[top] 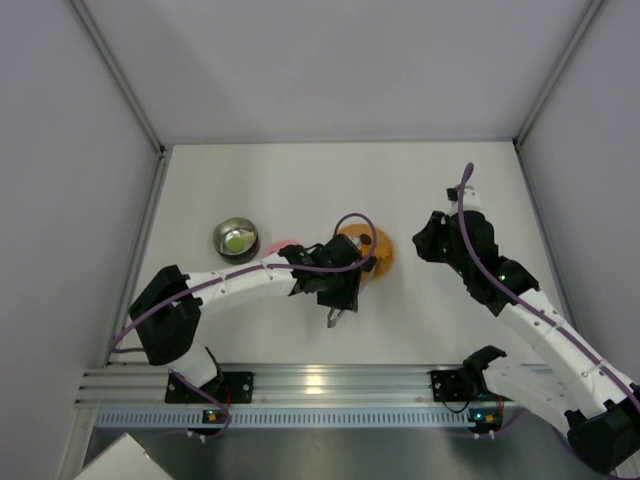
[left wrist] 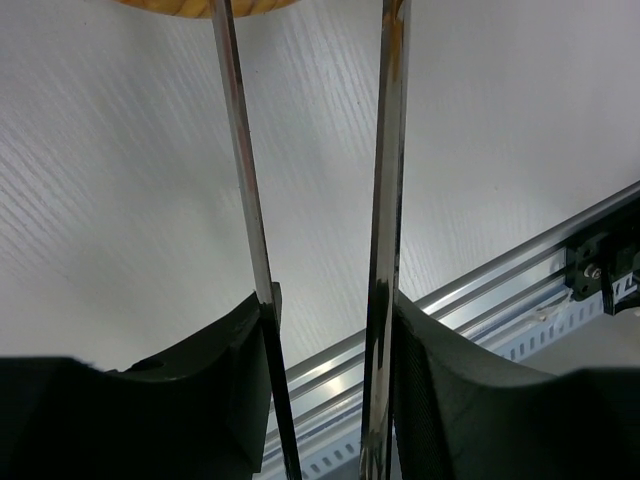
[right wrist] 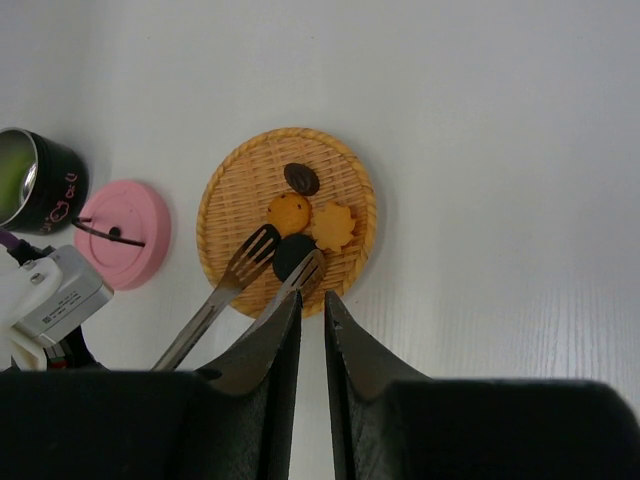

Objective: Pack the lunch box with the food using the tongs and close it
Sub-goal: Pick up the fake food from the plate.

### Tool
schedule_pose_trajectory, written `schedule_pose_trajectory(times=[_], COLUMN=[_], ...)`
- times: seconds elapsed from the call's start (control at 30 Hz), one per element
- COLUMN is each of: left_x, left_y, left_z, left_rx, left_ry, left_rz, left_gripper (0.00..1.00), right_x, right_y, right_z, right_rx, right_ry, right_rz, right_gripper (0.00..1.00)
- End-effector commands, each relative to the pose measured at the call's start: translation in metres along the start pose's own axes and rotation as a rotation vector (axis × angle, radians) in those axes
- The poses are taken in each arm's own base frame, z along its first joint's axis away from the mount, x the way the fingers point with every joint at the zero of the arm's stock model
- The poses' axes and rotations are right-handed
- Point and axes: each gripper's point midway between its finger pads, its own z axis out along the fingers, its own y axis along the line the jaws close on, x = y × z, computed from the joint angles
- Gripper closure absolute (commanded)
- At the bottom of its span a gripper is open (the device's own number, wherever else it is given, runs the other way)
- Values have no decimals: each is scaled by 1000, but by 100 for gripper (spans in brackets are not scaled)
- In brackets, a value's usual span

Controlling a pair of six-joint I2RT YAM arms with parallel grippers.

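The tongs run up between my left gripper's fingers, which are closing on their two silver arms. Their forked tips straddle a black round food piece on the orange woven plate. An orange round piece, a leaf-shaped piece and a black oval one lie beside it. The lunch box stands left, something green inside; its pink lid lies flat between tin and plate. My right gripper hovers near the plate's edge, nearly closed, nothing between its fingers.
The left arm reaches across in front of the lid and tin. An aluminium rail runs along the near table edge. Grey walls enclose the table on three sides. My right gripper hangs just right of the plate.
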Motion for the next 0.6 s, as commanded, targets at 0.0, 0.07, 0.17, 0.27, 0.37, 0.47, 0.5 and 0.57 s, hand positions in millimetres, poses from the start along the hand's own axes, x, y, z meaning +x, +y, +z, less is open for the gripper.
schedule_pose_trajectory(times=[0.0,0.07,0.17,0.27,0.37,0.47,0.5,0.57], left_x=[-7,-7,-5,-7,-10,-18,-19,-22], left_y=[-3,0,3,4,1,3,3,2], left_z=[3,4,5,2,-6,-16,-20,-27], left_rx=[5,-9,-21,-25,-21,-35,-41,-38], left_ry=[-22,-23,-24,-34,-53,-91,-99,-114], left_rz=[-7,-6,-6,-4,-1,-2,2,6], left_gripper=[52,54,58,66,67,67,67,67], right_x=[-3,-3,-3,-3,-2,-3,-3,-2], right_y=[4,4,3,4,4,4,4,4], right_z=[1,1,1,1,1,1,1,2], right_rx=[-19,-18,-17,-18,-20,-20,-21,-21], right_ry=[-21,-22,-20,-20,-17,-20,-18,-18], right_rz=[-9,-8,-10,-10,-11,-6,-7,-5], right_gripper=[86,85,86,86,86,86,86,86])
